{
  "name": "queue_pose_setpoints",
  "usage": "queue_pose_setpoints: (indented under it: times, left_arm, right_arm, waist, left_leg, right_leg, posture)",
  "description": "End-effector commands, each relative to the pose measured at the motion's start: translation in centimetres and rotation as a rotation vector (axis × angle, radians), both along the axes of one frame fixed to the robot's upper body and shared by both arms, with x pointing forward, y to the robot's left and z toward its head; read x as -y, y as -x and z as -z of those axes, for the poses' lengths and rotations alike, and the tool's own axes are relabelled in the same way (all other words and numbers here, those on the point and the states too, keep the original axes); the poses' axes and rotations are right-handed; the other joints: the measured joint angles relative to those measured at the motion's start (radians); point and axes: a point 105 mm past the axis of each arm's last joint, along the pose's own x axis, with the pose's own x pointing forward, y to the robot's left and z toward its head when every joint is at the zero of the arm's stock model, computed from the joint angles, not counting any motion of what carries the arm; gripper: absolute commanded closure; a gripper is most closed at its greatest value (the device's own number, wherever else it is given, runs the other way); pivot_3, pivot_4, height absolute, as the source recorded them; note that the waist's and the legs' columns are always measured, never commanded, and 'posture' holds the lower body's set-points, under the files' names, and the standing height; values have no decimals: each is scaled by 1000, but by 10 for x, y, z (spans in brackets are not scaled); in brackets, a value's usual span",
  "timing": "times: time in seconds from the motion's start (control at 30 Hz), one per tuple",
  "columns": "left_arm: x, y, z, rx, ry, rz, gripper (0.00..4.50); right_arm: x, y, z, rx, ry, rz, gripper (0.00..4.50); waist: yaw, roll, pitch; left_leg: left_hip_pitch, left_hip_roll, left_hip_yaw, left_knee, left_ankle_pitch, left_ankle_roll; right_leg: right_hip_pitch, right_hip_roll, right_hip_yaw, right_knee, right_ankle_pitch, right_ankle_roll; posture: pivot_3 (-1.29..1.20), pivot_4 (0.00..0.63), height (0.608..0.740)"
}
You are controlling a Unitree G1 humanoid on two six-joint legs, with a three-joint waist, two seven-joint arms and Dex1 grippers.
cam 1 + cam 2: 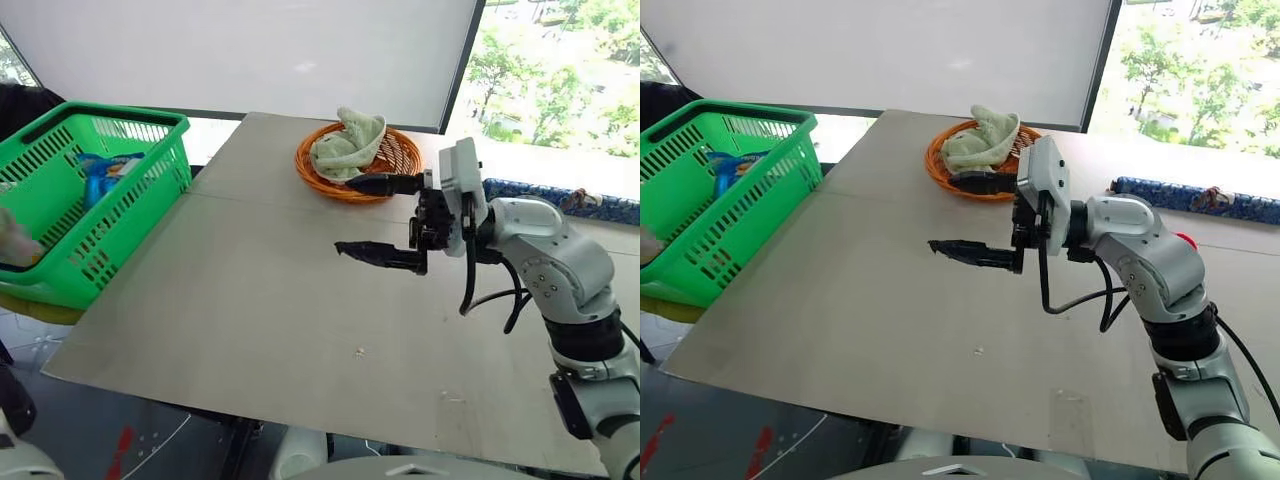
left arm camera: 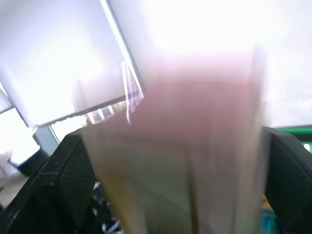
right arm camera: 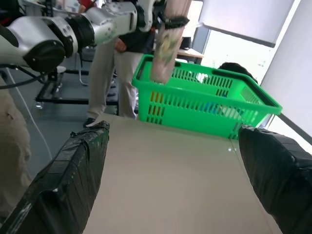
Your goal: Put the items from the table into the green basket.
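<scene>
R: my right gripper [image 1: 385,220] fingers wide apart, empty, level over table [image 1: 250,300] | L: left gripper [image 3: 168,22] apparently around pink box [image 3: 165,44], blurred, above green basket [image 3: 204,105].

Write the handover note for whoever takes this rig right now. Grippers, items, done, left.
Left gripper: at the long pink box, which hangs upright above the green basket; grip cannot be told.
Right gripper: open, empty, above the middle of the table.
Done: a blue item already lies in the green basket.
Left: get the pink box into the basket, then fetch the dark blue patterned roll lying along the table's far right edge. The orange wicker basket with its pale green cloth sits at the far edge, beyond the right gripper.
</scene>
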Motion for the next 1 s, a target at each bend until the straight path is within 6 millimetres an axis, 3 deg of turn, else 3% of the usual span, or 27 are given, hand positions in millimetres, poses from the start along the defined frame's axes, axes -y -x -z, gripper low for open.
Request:
queue_pose_setpoints:
  times: [0.03,0.13,0.27,0.37,0.5,0.6,0.8,1.0]
  left_arm:
    - [63,-21,-14,74,-39,306,50]
    - [125,-39,4,46,43,573,50]
    - [188,-49,47,-85,134,775,50]
    - [220,-50,86,-203,239,845,50]
    - [260,-34,140,-395,253,904,50]
    - [272,-10,165,-472,293,936,50]
    - [270,28,196,-687,256,944,50]
    - [265,47,206,-768,272,956,50]
  right_arm:
    - [10,2,-8,49,-12,58,0]
    - [15,0,-5,42,-4,103,0]
    - [24,-8,-2,26,1,177,0]
    - [35,-10,7,8,29,226,0]
    - [59,-16,27,-34,80,326,0]
    - [90,-16,46,-66,152,433,0]
    - [140,-10,75,-114,300,581,0]
    - [163,-5,85,-142,353,662,0]
  waist:
    - [2,1,0]
    - [-2,2,0]
    - [-29,2,0]
    - [-59,2,0]
    - [-80,5,1]
    - [-82,6,1]
    - [-87,13,3]
    - [-92,19,6]
  left_leg:
    - [0,0,0,0,0,0]
    - [0,0,-1,3,0,0]
    - [1,0,-1,6,0,0]
    - [2,0,0,7,1,-1]
    - [3,1,1,7,2,-3]
    - [4,1,1,6,2,-3]
    - [6,1,1,6,0,1]
    - [7,1,1,6,0,1]
  right_leg:
    - [0,-1,0,0,0,0]
    - [1,-1,0,3,0,0]
    - [2,-1,1,5,0,0]
    - [2,1,3,7,0,0]
    - [2,1,5,7,0,0]
    - [2,1,6,6,0,0]
    - [4,2,5,7,0,0]
    - [5,2,6,7,0,0]
  posture:
    - [148,0,740]
    - [125,0,740]
    - [105,0,740]
    - [91,0,740]
    - [56,0,740]
    - [32,0,740]
    - [21,13,740]
    - [23,25,740]
